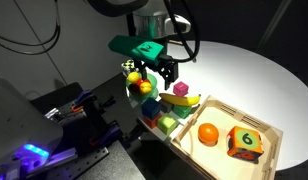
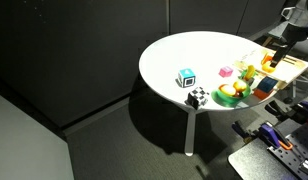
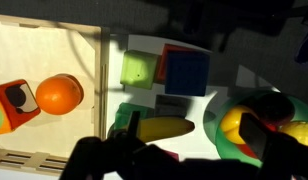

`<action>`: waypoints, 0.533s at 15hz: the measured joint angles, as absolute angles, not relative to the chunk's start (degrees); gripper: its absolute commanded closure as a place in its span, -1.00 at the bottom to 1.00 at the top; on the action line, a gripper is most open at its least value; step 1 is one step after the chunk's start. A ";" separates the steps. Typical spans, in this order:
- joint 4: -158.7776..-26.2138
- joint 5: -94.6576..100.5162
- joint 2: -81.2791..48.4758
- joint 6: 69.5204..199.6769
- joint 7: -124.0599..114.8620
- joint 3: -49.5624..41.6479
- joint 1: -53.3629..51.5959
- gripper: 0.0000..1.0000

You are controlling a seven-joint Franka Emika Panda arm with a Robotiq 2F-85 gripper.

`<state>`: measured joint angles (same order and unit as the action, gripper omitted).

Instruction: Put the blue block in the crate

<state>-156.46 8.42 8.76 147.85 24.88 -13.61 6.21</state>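
Looking down through the wrist view: got the gripper [image 3: 184, 160] hanging low in frame with jaws spread, pinching nothing as far as can be told. Right ahead of it, spotting a banana [image 3: 164, 128] and a green fruit bowl [image 3: 256, 125] crowding the near side.

Past those, finding the blue block [image 3: 184, 70] on top of a red block, snug beside a green block [image 3: 137, 68] and just outside the crate [image 3: 102, 70] wall. Can pick it out in both exterior views.

Worried mostly about that tight pairing. Could easily land a finger on the green block by coming down slightly off, or pinch both together. Could also clip the banana while descending and shove the whole cluster around.

Further over, inside the crate, seeing an orange [image 3: 59, 95] plus, in an exterior view, an orange "6" die [image 1: 244, 142]. Might bounce the block off those, or off the low wall, by releasing too early.

Way across the table [image 2: 164, 60], no need to fret over the patterned cube [image 2: 185, 78].
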 measured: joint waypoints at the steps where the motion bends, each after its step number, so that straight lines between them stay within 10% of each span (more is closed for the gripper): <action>1: -156.46 8.42 8.76 147.85 24.87 -13.61 6.21 -1.00; 8: -156.85 8.42 6.65 147.77 24.88 -13.53 6.21 -1.00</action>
